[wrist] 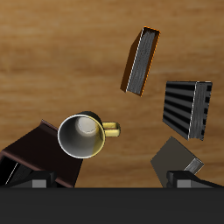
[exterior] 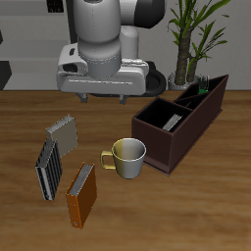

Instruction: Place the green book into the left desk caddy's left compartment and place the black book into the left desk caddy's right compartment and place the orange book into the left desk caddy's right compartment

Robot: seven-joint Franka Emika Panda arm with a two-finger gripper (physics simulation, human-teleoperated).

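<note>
The jaws (exterior: 100,97) hang high over the counter (exterior: 196,216), apart and holding nothing. The orange book (exterior: 81,196) stands upright near the front, beside the mug (exterior: 125,157). The desk caddy (exterior: 181,118) already shows green in its back compartment (exterior: 203,89) and something silver-grey in its front compartment (exterior: 173,121). Judging from that, the orange book's pickup comes next: descend and straddle its spine.

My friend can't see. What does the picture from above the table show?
A robot gripper hangs over a wooden table. Below it lie an orange book, two grey books, a mug and a dark caddy.
</note>
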